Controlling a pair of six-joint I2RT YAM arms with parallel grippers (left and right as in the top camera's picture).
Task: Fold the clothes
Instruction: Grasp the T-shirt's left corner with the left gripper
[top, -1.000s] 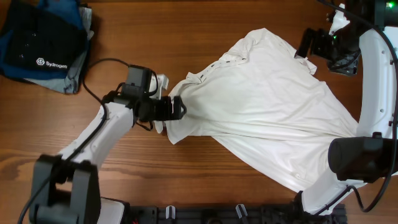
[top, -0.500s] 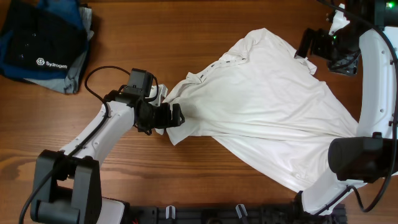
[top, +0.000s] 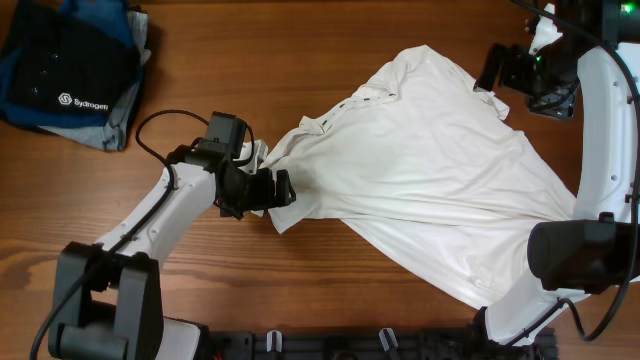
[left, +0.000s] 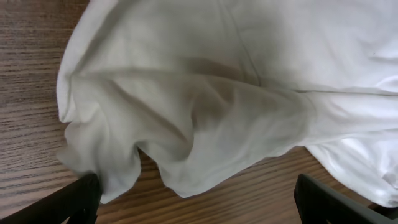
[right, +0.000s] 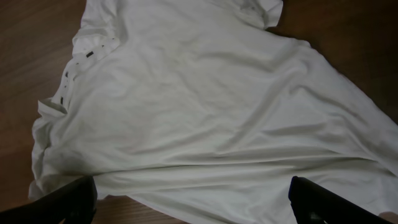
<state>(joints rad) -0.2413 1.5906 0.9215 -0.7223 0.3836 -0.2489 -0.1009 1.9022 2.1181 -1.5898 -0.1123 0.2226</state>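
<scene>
White shirt (top: 440, 170) of thin, wrinkly cloth lies spread on the brown wood-grain table (top: 330, 30). Its outline is a rough slanted sheet, with soft creases fanning across it. Left gripper (left: 198, 186): fingers stand wide apart, one dark tip at each lower corner of the wrist view, clamping nothing. Between them and just ahead sits a bunched, rounded lobe of the shirt, sleeve-like, with a deep shadowed fold down its middle. The limp lower edge of the lobe reaches the tip at the lower left of that view; cannot tell whether it touches. Bare wood shows under the lobe. Right gripper (right: 193, 193): fingers likewise wide apart, holding nothing. The broad smooth body of the shirt stretches out ahead of and below it. A narrow placket strip (right: 87, 59) with small dark marks runs diagonally, ahead of the right gripper and off to one side, ending in a small folded tab. From overhead the right gripper sits at the shirt's edge, beside a short sleeve. A dark blue-black folded stack (top: 65, 70) with a white "Sydrogen" logo lies well apart from the left gripper, at the table corner behind its arm. A thin black cable (top: 150, 115) loops off the left arm.
</scene>
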